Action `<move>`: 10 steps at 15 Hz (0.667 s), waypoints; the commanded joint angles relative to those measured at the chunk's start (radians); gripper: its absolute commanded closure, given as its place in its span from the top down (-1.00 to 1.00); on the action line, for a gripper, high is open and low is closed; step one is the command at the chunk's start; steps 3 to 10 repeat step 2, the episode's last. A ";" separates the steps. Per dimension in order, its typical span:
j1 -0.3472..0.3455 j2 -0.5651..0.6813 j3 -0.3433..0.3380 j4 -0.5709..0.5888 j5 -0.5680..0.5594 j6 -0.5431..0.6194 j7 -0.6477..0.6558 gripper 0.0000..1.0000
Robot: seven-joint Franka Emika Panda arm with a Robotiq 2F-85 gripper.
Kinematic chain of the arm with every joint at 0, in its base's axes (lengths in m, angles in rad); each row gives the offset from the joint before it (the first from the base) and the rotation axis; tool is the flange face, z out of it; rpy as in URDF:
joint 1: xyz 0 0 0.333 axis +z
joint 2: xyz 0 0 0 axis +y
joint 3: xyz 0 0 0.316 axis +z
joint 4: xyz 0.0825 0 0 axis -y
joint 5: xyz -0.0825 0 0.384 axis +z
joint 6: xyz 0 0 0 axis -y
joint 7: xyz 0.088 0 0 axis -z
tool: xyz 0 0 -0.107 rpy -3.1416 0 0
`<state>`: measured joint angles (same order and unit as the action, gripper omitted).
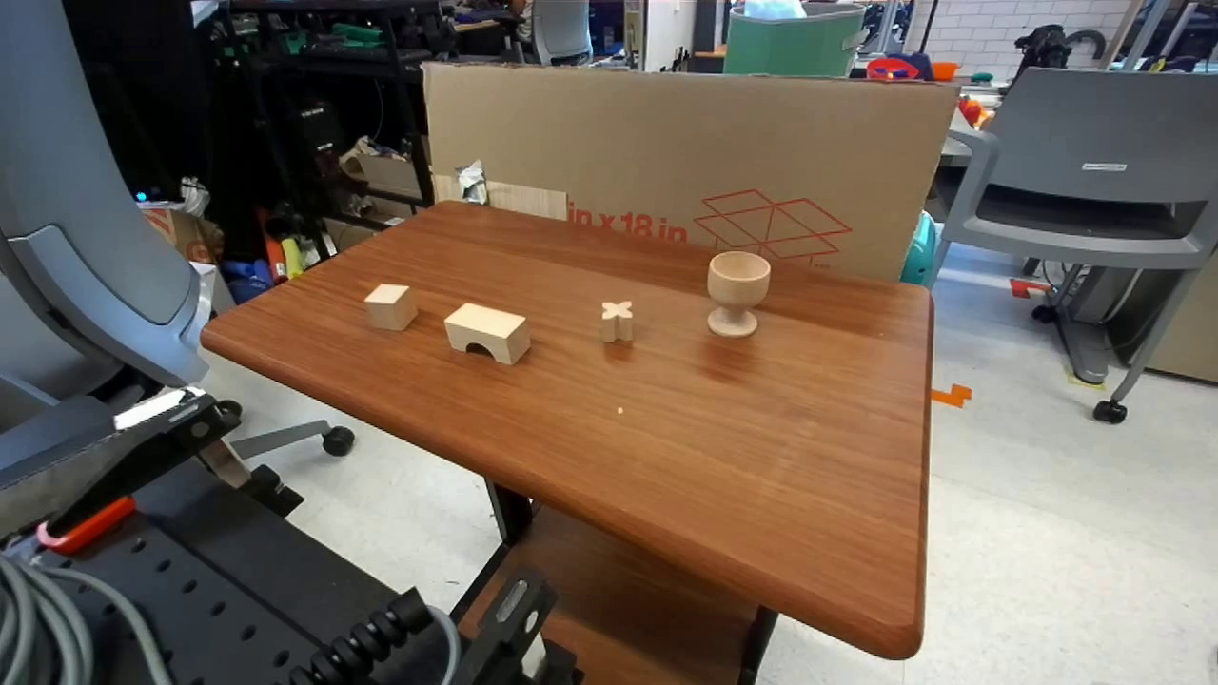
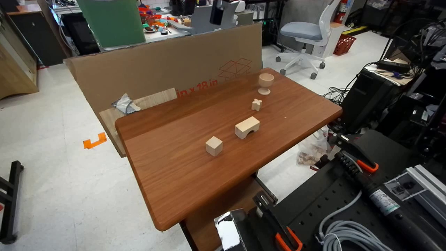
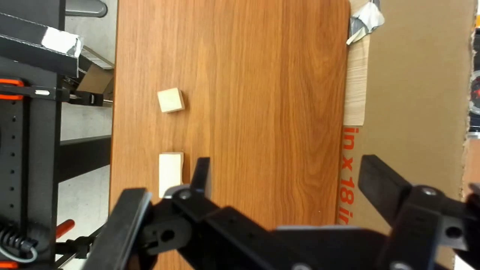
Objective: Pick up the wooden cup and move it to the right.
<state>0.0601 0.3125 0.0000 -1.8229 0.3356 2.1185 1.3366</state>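
The wooden cup is light tan, with a round bowl on a stem and a round foot. It stands upright on the brown table, near the cardboard sheet. It also shows in an exterior view at the table's far end. In the wrist view the cup does not show. My gripper is open in the wrist view, its two black fingers wide apart with nothing between them. It is above the table, away from the cup, and I cannot clearly make it out in the exterior views.
On the brown table are a small cross-shaped piece beside the cup, an arched block and a cube. A cardboard sheet stands upright along one long edge. Clamps and a black pegboard lie along the opposite side.
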 commanded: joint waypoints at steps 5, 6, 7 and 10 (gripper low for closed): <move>-0.006 0.012 -0.006 0.001 0.000 -0.001 0.000 1.00; -0.006 0.012 -0.006 0.001 0.000 -0.001 0.000 1.00; -0.006 0.012 -0.006 0.001 0.000 -0.001 0.000 1.00; -0.006 0.012 -0.006 0.001 0.000 -0.001 0.000 1.00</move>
